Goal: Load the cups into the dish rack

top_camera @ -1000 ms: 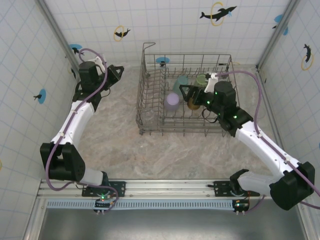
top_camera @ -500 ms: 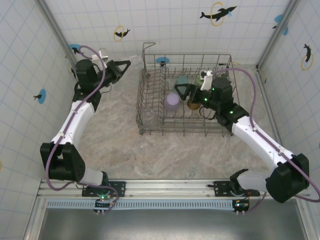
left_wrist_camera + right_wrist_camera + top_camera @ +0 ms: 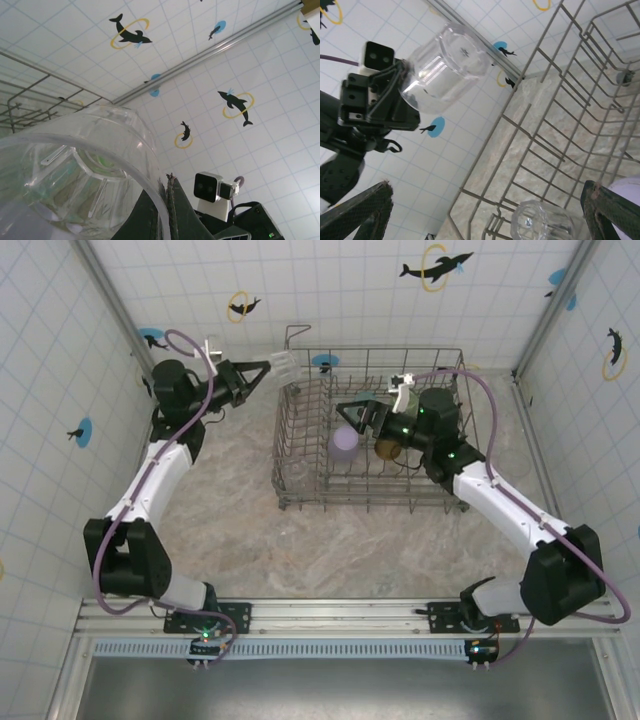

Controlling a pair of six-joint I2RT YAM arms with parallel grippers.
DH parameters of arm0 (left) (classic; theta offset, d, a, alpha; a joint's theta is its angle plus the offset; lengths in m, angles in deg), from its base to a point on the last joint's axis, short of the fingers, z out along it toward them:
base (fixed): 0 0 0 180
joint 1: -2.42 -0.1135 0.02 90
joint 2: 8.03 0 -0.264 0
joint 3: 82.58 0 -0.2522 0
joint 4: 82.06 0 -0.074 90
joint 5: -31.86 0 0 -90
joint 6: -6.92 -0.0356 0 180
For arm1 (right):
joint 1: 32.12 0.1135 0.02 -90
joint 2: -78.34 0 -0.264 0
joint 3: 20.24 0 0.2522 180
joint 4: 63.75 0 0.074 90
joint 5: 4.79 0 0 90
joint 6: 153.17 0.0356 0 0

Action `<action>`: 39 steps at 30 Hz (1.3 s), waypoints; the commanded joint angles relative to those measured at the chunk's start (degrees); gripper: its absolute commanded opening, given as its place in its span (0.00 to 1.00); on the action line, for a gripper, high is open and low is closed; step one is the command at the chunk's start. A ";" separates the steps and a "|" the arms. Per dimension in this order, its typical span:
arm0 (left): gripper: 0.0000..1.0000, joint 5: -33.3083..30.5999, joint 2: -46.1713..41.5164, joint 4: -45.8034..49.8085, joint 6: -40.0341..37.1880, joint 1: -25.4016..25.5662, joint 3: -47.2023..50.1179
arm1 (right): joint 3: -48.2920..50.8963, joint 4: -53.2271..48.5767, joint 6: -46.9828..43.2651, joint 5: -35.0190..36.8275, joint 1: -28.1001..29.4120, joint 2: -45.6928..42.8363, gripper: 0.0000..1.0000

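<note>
Clear cup held off the rack's far-left corner: risk of a snag, a slip or a clash of arms

Top view: the left claw (image 3: 268, 372) is clamped on a clear cup (image 3: 284, 367) that lies on its side just beyond the far-left corner of the dish rack (image 3: 300, 485). The right claw (image 3: 352, 412) stands wide and empty above the rack, over a lavender cup (image 3: 343, 440) and near an amber cup (image 3: 387, 448); both arms converge here, so contact is possible. Left wrist view: the cup appears pinched at its mouth wall alone, a thin hold that may slip. Right wrist view: the rack's raised edge lies between the held cup and the rack floor, so a low approach would catch it; a second clear cup (image 3: 540, 222) inside could be knocked
</note>
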 commanded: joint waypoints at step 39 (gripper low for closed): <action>0.00 4.57 4.68 -19.76 18.27 10.48 3.47 | -8.45 21.39 14.06 -9.58 -2.23 15.26 0.93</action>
